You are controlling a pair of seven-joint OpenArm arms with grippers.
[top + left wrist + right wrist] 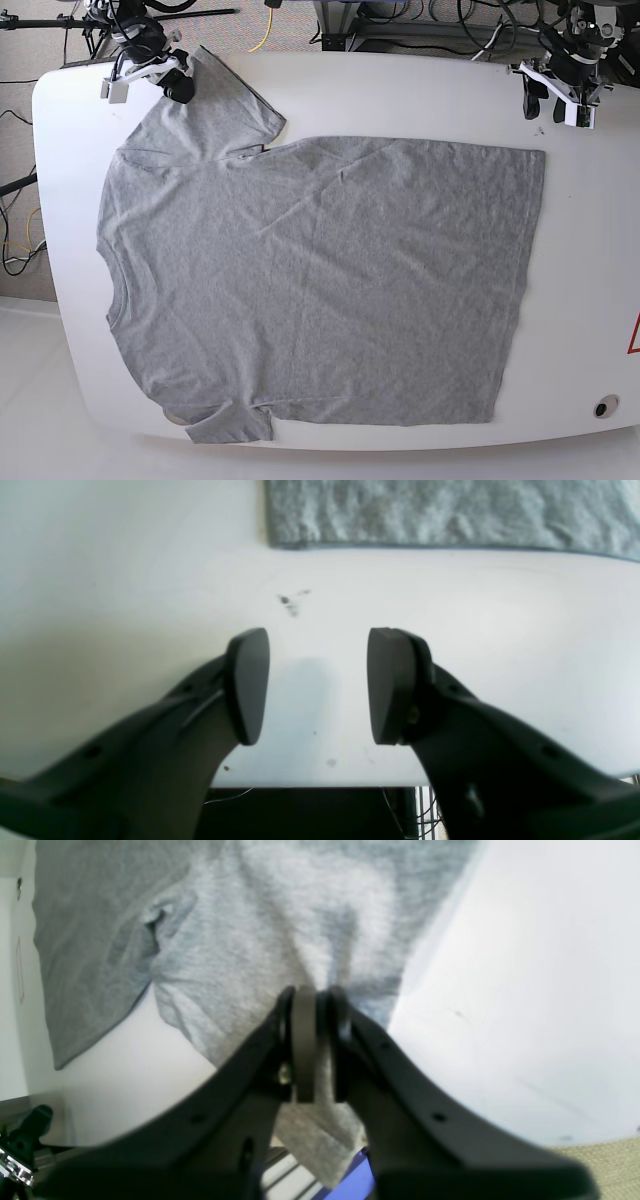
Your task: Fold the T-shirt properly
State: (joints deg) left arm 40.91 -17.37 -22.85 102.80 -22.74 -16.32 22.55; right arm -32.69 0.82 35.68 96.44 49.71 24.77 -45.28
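Note:
The heather-grey T-shirt (320, 280) lies spread flat on the white table (400, 90), neck to the left and hem to the right. My right gripper (180, 88) is at the far left corner, nearly shut above the far sleeve. In the right wrist view the right gripper (315, 1005) hovers over the T-shirt (250, 915), holding nothing. My left gripper (535, 100) is open and empty over bare table just beyond the shirt's far hem corner. The left wrist view shows the left gripper (320, 685) apart from the T-shirt corner (450, 510).
Cables and frame parts (400, 20) run along the table's far edge. A red mark (634, 335) and a small round hole (600, 407) are near the right edge. Dark smudges (291, 602) lie on the table; its edge (320, 786) is close under my left gripper.

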